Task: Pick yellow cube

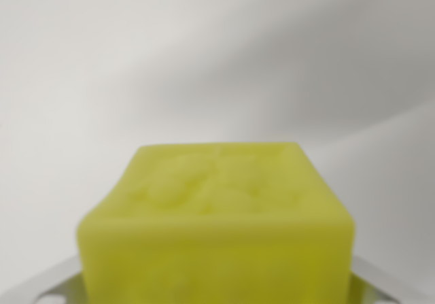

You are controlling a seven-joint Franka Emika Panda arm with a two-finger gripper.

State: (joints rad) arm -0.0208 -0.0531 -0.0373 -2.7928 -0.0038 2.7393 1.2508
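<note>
Metal of the jaws showing at both bottom corners, silvery, flanking the yellow cube [217, 229] on the wrist view's left and right. Pinching it or merely standing beside it, cannot tell; contact lies hidden behind the block. Cube filling the lower middle, very close, blurred, near face broad, top face lumpy and receding. Beyond it, plain white surface [204, 52], soft grey shadow slanting across toward the upper right.

Soft even light, blurred throughout, faint diagonal shadow.
</note>
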